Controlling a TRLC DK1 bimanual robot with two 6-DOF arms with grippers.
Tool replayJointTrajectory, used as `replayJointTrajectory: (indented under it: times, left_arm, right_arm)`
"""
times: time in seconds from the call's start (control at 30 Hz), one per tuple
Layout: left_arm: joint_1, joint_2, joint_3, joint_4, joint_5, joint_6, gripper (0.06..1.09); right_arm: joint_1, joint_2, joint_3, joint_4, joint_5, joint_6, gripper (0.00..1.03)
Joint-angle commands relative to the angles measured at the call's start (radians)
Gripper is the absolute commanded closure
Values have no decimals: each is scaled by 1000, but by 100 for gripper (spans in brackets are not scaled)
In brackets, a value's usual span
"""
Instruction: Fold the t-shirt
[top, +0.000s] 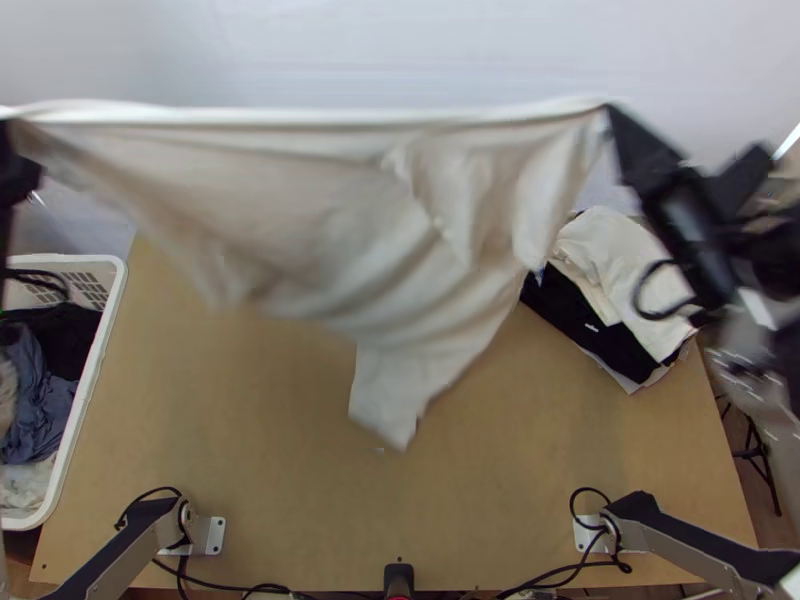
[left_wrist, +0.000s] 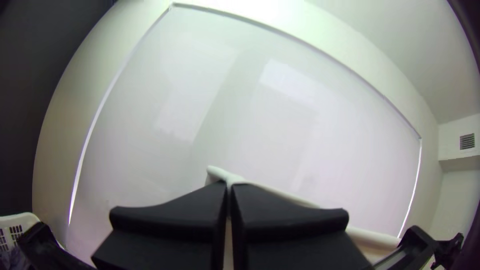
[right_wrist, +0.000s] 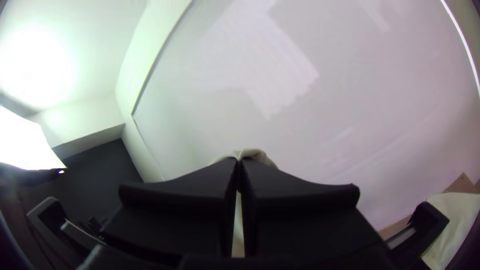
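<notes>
T-shirt (top: 330, 220) pinched by left gripper (top: 16, 172), right gripper (top: 615, 118), table (top: 250, 420) partly hidden, basket (top: 88, 386), folded clothes (top: 612, 250)

The left arm (top: 118, 552) and right arm (top: 690, 548) are raised high, left gripper (top: 16, 170) toward the desk's (top: 250, 400) far left corner, right gripper (top: 612, 112) toward its far right, each one's flat fingers pressed together.

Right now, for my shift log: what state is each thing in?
T-shirt: held up, upper edge stretched, rest hanging over the table.
Left gripper: shut on one upper end.
Right gripper: shut on the other.
Basket: holding bunched clothes.
Clothes pile: stacked, cream piece on top.
</notes>
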Motion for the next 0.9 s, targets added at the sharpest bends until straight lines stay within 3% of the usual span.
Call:
replayJointTrajectory:
  times: [0.0, 0.23, 0.63, 0.77, 0.87]
  left_arm:
    - [26, -127, 134, -57, -63, 5, 105]
    - [61, -334, -20, -103, -63, 92, 105]
    - [73, -340, 57, -181, -66, 89, 105]
    - [43, -326, 25, -315, -63, 74, 105]
    - [-2, -360, -144, -421, -36, 62, 105]
  right_arm:
    - [-40, -184, 153, -179, -31, -12, 100]
    - [-63, -373, 211, -427, -37, -48, 100]
    - [-53, -332, 354, -461, -37, -86, 100]
    - [-48, -292, 293, -530, -38, -83, 100]
    - [-25, -338, 41, -522, -38, -37, 100]
